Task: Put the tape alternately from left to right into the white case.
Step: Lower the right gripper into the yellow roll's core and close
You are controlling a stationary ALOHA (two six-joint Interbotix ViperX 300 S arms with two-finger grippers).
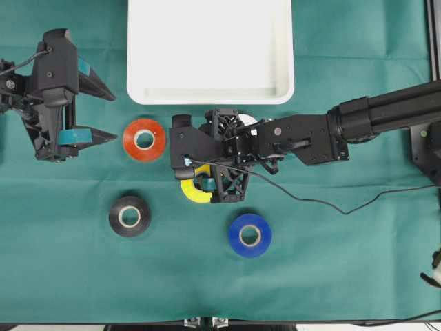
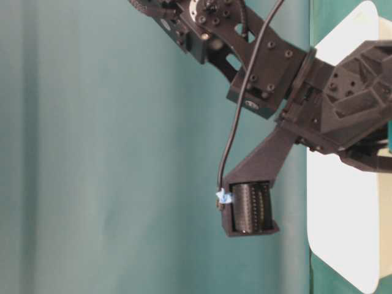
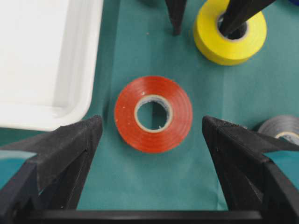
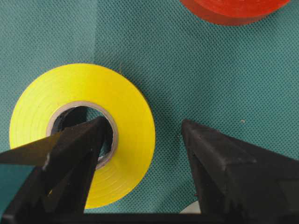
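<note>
So the right gripper (image 4: 140, 140) is down over the yellow tape roll (image 4: 81, 133) with its jaws spread wide, one finger poking into the core hole and the other standing outside the ring on the bare cloth, so it's straddling one wall of the roll and not squeezing yet. My guess is these rolls are light and stiff with a slick outer face, so pinching through the wall like that looks like the sensible hold; grabbing across the whole width would probably slip. The left gripper (image 3: 149, 140) hangs partly spread and empty, with the red tape roll (image 3: 154, 114) lying flat just ahead between its tips. The white case (image 1: 210, 93) sits just beyond the right gripper, nothing in it as far as I can see. The overhead view also catches a black roll (image 1: 129, 216) and a blue roll (image 1: 249, 235) on the near side of both grippers, which the right wrist camera misses; that camera and the left wrist one are the ones really showing the finger inside the core.
</note>
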